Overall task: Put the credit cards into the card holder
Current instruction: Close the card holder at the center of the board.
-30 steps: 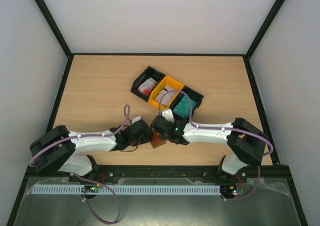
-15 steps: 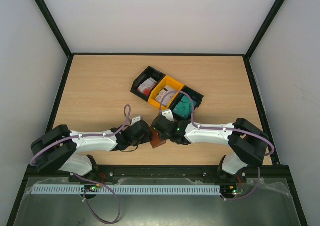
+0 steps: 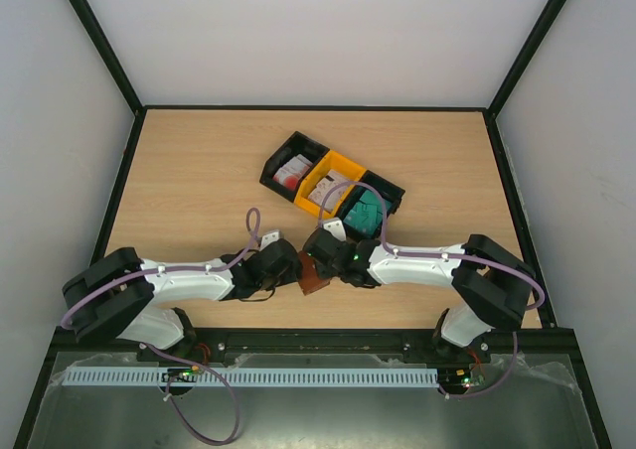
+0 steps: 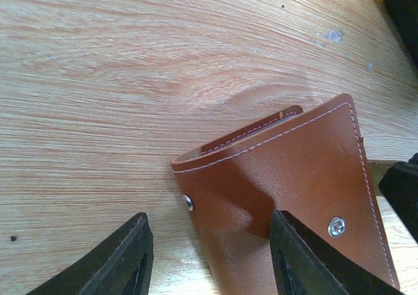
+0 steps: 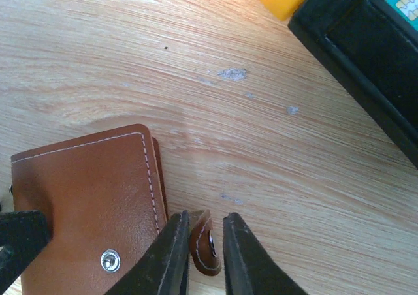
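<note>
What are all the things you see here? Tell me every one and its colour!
table: 1, light wood, under everything
left black bin: 1, black, mid-table
yellow bin: 1, yellow, between the black bins
right black bin: 1, black, end of the row
credit cards: 3 stacks; white-red in left black bin, whitish in yellow bin, teal in right black bin
card holder: 1, brown, folded, between the grippers
snap tab: 1, brown, beside the card holder
left gripper: black, jaws apart astride the card holder's corner
right gripper: black, fingers either side of snap tab
</note>
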